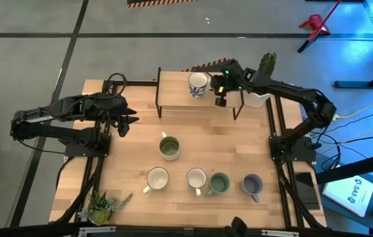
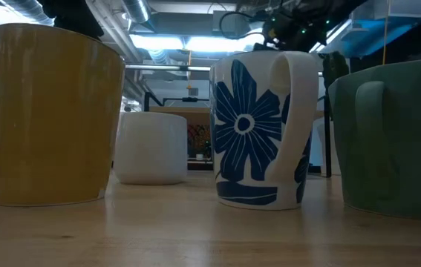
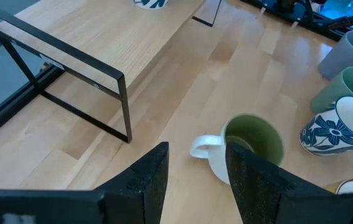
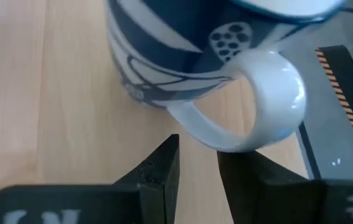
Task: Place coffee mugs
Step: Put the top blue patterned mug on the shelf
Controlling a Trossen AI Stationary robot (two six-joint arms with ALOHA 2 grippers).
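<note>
Wooden shelf (image 1: 183,92) bears a blue-patterned mug (image 1: 198,83); right gripper (image 1: 220,100) jaws apart beside it.

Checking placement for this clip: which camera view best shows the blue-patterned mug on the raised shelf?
The high view: the blue-patterned mug stands upright on the shelf, the right gripper beside it. The right wrist view shows only its side and handle close up; the left wrist view catches just its base; the low view does not show it.

Shelf mug (image 1: 198,83) white, blue pattern; table mug (image 1: 170,147) olive green
</note>
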